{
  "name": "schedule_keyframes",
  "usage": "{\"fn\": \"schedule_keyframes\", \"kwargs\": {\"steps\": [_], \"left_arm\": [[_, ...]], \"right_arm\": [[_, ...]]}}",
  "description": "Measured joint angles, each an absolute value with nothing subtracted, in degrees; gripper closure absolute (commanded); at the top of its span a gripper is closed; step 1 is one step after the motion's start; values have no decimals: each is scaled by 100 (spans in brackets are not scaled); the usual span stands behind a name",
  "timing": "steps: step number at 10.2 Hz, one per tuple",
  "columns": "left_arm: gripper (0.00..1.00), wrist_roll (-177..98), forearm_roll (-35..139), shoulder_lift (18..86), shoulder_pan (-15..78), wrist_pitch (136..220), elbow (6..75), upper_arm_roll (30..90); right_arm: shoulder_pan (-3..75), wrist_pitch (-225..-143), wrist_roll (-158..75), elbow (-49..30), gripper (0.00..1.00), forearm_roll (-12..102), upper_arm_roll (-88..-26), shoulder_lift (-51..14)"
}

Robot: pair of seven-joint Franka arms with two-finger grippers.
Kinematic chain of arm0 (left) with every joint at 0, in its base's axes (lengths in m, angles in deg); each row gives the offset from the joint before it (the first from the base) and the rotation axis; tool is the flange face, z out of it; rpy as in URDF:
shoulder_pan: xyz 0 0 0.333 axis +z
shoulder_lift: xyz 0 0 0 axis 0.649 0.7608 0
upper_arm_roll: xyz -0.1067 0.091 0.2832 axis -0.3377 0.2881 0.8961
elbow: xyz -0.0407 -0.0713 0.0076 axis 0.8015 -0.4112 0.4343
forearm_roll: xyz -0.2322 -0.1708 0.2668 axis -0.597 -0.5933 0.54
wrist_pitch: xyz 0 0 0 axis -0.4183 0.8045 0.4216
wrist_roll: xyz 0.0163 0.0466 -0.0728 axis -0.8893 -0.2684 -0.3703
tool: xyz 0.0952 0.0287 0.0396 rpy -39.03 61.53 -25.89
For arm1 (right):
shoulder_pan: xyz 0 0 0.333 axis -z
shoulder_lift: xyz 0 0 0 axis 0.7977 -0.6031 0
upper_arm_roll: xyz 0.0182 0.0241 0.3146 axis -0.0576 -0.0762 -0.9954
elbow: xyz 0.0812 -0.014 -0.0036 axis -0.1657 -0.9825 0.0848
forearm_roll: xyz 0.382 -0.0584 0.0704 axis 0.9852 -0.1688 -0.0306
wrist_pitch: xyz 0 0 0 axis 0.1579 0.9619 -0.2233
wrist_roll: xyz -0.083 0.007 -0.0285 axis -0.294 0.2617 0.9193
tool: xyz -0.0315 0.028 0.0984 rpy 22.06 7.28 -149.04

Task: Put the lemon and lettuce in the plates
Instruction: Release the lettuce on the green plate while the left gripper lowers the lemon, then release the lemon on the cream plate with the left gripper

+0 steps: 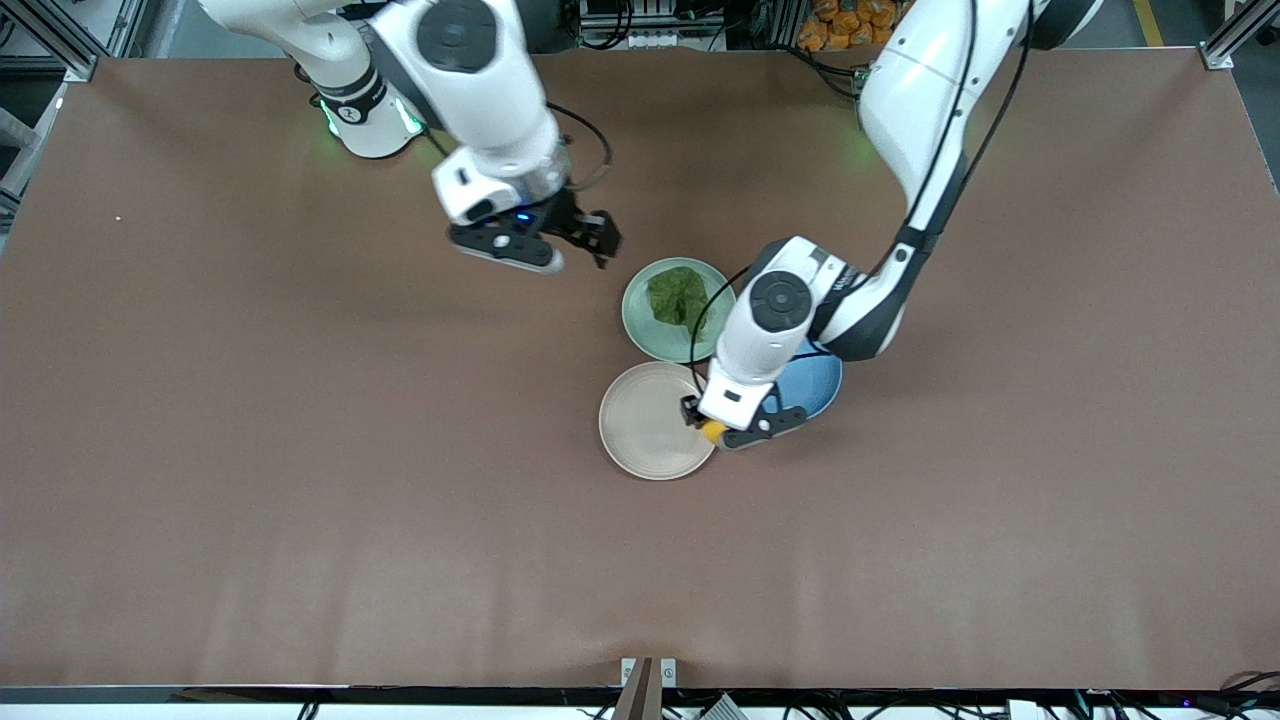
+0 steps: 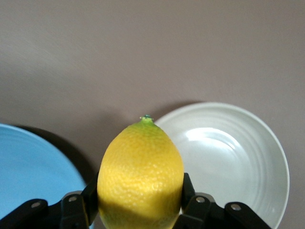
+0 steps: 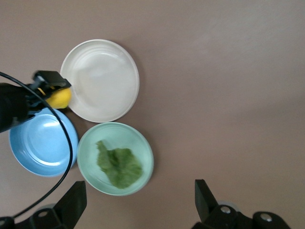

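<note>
Lemon (image 2: 140, 174) gripped in left hand (image 1: 712, 424).

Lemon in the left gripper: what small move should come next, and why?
Probably carry the lemon sideways over the beige plate, then release. The left gripper holds it just off that plate's rim; the lettuce already lies in the green plate.

Glossy white arm shells with round dark-grey joint caps and black cables. Black left gripper (image 1: 712, 425) and right gripper (image 1: 590, 240); small screws on fingers (image 2: 76, 210); green base lights.
</note>
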State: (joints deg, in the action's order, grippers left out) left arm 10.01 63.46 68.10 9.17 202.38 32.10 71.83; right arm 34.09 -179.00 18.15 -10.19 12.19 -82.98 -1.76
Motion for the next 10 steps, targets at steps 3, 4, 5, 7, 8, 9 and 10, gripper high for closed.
{"fn": "schedule_keyframes", "kwargs": {"steps": [3,4,5,7,8,9,10], "left_arm": [[7,1085,6346,7022,577,20264,3056,7198],[0,1101,6346,7022,519,20263,3049,7204],[0,1102,6348,7026,472,20255,3051,7213],[0,1106,6349,7028,401,20100,3068,7227],[0,1114,6349,7005,402,19889,3053,7267],[0,1131,6350,6939,429,19681,3005,7371],[0,1144,6350,6806,534,19481,2958,7506]], "right_arm": [[4519,-16652,221,-720,0,1619,-8332,509],[4764,-16250,-149,-453,0,1632,-8289,594],[4904,-15968,-555,-202,0,1636,-8102,645],[4949,-15734,-1614,42,0,1642,-7369,727],[4971,-15710,-2013,59,0,1646,-7013,770],[5012,-15691,-2313,60,0,1646,-6771,788],[5108,-15684,-2616,59,0,1644,-6630,789]]}}
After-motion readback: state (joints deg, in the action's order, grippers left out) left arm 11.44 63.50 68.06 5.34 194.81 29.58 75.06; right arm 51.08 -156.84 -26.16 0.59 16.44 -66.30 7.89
